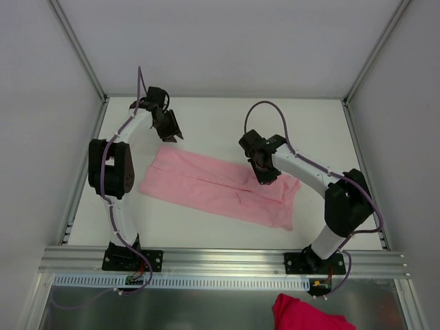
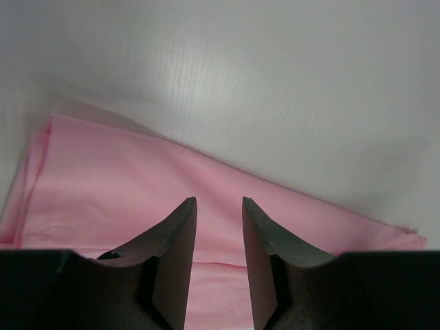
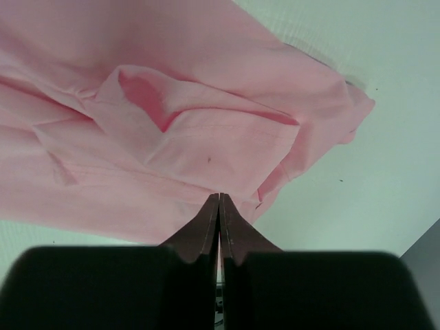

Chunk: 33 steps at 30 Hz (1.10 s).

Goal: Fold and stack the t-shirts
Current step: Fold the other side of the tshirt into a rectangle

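One pale-pink t-shirt (image 1: 213, 187) lies on the white table as a long band, folded lengthwise and slanting from upper left to lower right. My left gripper (image 1: 175, 134) is open and empty, hovering just beyond the shirt's far left corner. In the left wrist view its fingertips (image 2: 218, 201) frame the shirt (image 2: 124, 185) below. My right gripper (image 1: 265, 172) is low over the right part of the shirt. In the right wrist view its jaws (image 3: 218, 195) are pressed together above the cloth (image 3: 192, 137), where a sleeve is folded over, and hold nothing.
A crumpled magenta cloth (image 1: 306, 315) lies below the table's near edge on the metal shelf. An aluminium rail (image 1: 220, 260) runs along the near edge. White walls and frame posts (image 1: 82, 51) enclose the table.
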Motion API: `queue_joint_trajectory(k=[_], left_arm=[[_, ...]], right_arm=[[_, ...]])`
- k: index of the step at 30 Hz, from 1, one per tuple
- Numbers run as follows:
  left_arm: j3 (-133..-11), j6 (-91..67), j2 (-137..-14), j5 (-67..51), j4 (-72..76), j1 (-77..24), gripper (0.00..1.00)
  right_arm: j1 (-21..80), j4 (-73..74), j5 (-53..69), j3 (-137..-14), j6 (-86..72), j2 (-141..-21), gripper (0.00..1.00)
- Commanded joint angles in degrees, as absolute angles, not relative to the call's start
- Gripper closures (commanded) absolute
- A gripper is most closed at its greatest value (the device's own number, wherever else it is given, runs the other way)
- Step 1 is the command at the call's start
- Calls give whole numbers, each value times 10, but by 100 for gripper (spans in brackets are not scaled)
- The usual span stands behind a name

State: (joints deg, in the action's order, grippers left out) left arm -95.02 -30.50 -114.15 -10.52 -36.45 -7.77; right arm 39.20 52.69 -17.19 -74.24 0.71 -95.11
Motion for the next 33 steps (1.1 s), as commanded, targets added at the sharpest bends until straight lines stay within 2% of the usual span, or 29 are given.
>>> queue_joint_trajectory(k=[1,15,33], left_arm=[[-939,-303,-1146,-137,-367,-98,66],[-767,-315,-1049,-91,-354,-116,67],[-775,-285,-1066,10,-402,-114,67]], right_arm=[[393,519,-221,-739,-30,-974,99],[393,502,-239,-757,-23,-1026,99],[390,447,-225,-761,-4,-1035,99]])
